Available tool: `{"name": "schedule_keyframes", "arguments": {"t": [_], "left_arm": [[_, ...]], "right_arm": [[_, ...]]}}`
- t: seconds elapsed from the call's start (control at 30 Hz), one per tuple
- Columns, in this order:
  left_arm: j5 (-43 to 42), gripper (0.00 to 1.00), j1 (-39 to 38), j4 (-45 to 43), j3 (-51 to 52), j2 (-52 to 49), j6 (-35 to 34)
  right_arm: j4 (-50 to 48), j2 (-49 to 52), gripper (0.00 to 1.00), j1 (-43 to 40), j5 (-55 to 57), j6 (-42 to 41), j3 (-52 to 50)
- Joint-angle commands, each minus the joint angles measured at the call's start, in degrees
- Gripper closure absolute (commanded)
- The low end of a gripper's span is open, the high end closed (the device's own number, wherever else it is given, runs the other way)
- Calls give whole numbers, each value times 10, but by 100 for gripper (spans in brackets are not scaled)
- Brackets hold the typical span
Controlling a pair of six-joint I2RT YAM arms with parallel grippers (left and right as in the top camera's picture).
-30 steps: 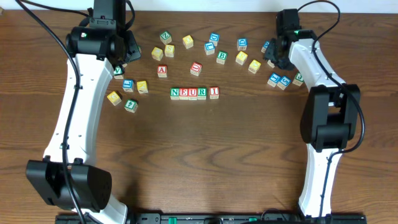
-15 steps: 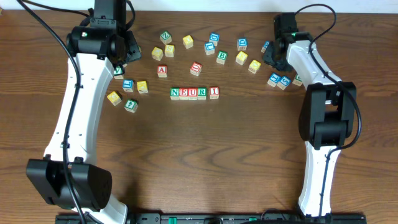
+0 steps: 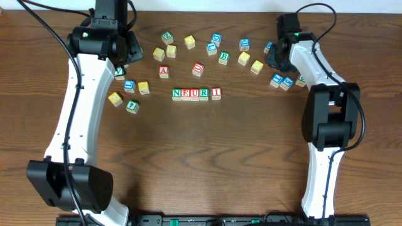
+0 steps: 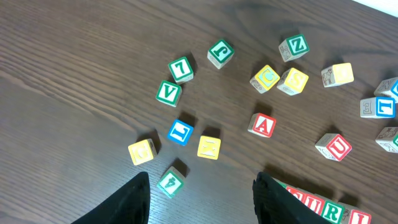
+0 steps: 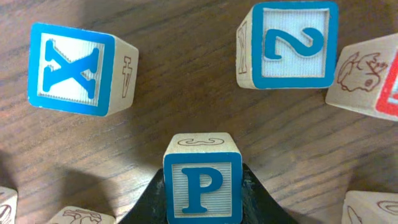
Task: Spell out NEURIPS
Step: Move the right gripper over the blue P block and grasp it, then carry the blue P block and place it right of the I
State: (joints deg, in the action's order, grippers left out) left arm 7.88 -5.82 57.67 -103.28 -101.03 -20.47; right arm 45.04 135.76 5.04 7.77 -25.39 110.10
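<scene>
The pale wooden cube with a blue-framed P [image 5: 202,183] sits far back on the right of the brown wooden desk [image 3: 207,163], with the jaws of the right arm [image 3: 312,61] closing near it; whether it is lifted off the wood cannot be told. A blue X cube [image 5: 74,68] and a blue 2 cube [image 5: 289,43] lie near it but apart. Mid-desk stands the row of cubes reading N, E, U, R, I [image 3: 196,93], so the step in hand looks like fetching the sixth letter. Next the P needs raising clear of its neighbours and setting touching the I's right side, face up, without nudging the row. The left arm [image 3: 78,107] hovers over the left scatter, jaws apart and empty
</scene>
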Motion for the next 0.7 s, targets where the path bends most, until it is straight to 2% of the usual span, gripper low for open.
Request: {"name": "schedule_keyframes", "arguments": {"t": [0.0,0.2,0.37,0.57,0.67], "left_arm": [[8,47,1,2,7,-6,12],[8,47,1,2,7,-6,12],[8,47,1,2,7,-6,12],[8,47,1,2,7,-6,12],[8,47,1,2,7,-6,12]], "right_arm": [[12,-11,83,-5,-7,48,6],[13,-61,78,-4,-56,97,6],[28,-105,78,1,-116,102,6],[97,-117,80,22,-196,118,5],[136,-115,80,37,-202,118,2]]}}
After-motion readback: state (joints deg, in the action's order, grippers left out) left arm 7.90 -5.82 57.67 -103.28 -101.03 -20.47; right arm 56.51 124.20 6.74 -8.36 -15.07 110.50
